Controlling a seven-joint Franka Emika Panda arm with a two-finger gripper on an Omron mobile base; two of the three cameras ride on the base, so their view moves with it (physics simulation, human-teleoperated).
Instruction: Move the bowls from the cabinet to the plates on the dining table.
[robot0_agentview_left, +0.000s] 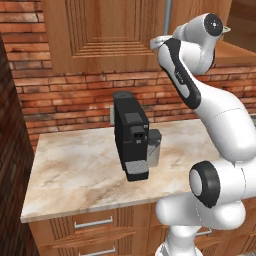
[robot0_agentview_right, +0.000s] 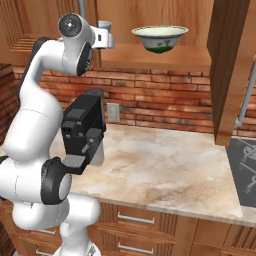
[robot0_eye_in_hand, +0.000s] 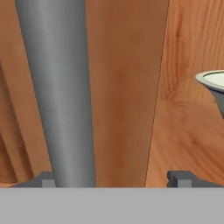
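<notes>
Brick wall (robot0_agentview_left: 75, 102) runs behind your marble-patterned tabletop (robot0_agentview_left: 75, 175), with the brown wooden cabinet (robot0_agentview_left: 100, 30) hanging above it. From the left base view you see a closed panelled door on the left, and a black coffee machine (robot0_agentview_left: 131, 135) standing upright near the middle of the tabletop, a grey container beside its right flank. Below the tabletop edge sit wooden drawer fronts with short metal handles (robot0_agentview_left: 93, 222). Your white arm (robot0_agentview_left: 215, 125) rises from the lower right and reaches up toward the cabinet's lower edge.

From the right base view, the arm bends up on the left with the coffee machine just behind it, and the wrist points at the closed door's handle, beside the open cabinet. On the cabinet shelf (robot0_agentview_right: 155, 57), to the right of the wrist and apart from it, stands a bowl (robot0_agentview_right: 160, 38), upright, white with a patterned outside. Further right, an opened cabinet door (robot0_agentview_right: 230, 70) hangs edge-on, and a black hob (robot0_agentview_right: 245, 172) is set into the tabletop at the far right.

In the hand view, the tool (robot0_eye_in_hand: 116, 179) has its fingertips (robot0_eye_in_hand: 179, 179) set wide apart. A long grey bar handle (robot0_eye_in_hand: 59, 92) stands between them, close to the left tip; you cannot tell whether it touches. The door edge sits beside the handle, and the bowl's rim peeks in at the right, well clear of the tool.
</notes>
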